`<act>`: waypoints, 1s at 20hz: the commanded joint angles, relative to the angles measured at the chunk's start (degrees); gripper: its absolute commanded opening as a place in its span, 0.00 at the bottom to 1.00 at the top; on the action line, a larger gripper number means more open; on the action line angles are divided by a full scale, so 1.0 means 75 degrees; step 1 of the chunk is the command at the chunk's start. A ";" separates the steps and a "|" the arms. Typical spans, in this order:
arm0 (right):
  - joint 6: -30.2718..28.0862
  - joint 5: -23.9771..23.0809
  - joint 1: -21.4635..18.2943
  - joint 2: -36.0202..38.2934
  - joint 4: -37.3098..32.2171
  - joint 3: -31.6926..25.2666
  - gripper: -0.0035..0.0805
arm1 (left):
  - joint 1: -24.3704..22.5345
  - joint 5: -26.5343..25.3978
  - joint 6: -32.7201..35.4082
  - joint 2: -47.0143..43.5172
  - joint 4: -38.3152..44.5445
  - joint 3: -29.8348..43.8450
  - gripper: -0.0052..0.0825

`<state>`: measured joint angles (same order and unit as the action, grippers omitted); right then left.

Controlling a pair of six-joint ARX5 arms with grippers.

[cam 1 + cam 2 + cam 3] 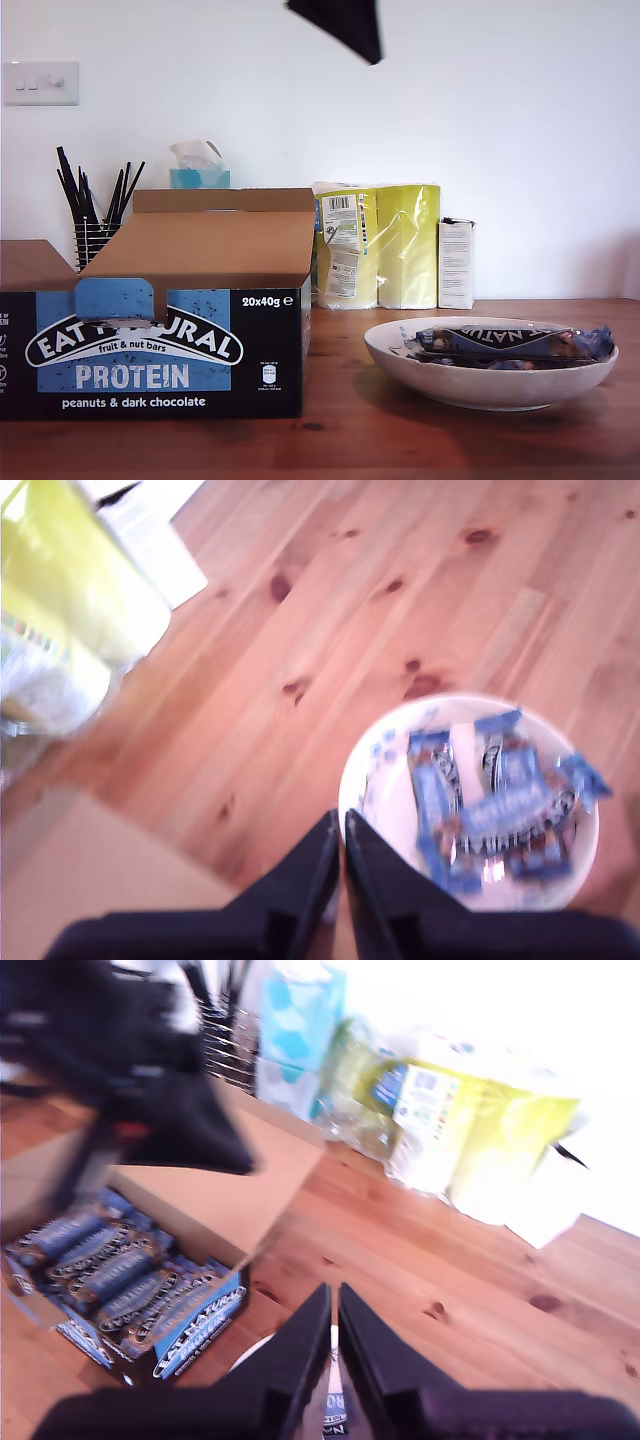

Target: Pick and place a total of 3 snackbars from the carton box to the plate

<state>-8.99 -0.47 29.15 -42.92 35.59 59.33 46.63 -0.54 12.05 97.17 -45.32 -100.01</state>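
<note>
The first end effector (340,830) is seen with its dark fingers pressed together, empty, above the wooden tabletop (330,610). Several blurred snackbars (490,810) are seen lying in the plate (365,780). A yellow package (70,620) is seen nearby.

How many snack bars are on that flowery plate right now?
3, as far as I can tell: the snackbars lie piled across each other in the plate; blur could hide another.
</note>
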 commanded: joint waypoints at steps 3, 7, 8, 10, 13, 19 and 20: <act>0.0085 0.0650 -0.0326 0.0146 0.0131 -0.0105 0.03 | -0.0472 0.0079 -0.0396 -0.1370 0.0557 0.1775 0.03; 0.0216 0.1303 -0.0353 0.0146 0.1105 -0.0105 0.03 | -0.1125 0.0259 -0.0933 -0.3028 0.0796 0.3675 0.03; 0.0227 0.1393 -0.0353 0.0149 0.1250 -0.0105 0.03 | -0.1207 0.0256 -0.1093 -0.3375 0.0769 0.4016 0.03; 0.0256 0.1390 -0.0353 0.0152 0.1457 -0.0105 0.03 | -0.1253 0.0195 -0.1230 -0.3850 0.0469 0.4371 0.03; 0.0341 0.1381 -0.0353 0.0108 0.1644 -0.0105 0.03 | -0.1253 0.0204 -0.1215 -0.4010 0.0064 0.4374 0.03; 0.0341 0.1387 -0.0353 -0.0224 0.1638 -0.0105 0.03 | -0.1253 0.0207 -0.1209 -0.3995 0.0050 0.4374 0.03; 0.0341 0.1387 -0.0353 -0.0297 0.1635 -0.0105 0.03 | -0.1253 0.0207 -0.1209 -0.3995 0.0050 0.4374 0.03</act>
<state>-6.79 9.76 26.61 -44.97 48.10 59.33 37.26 0.99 3.18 66.89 -45.12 -68.01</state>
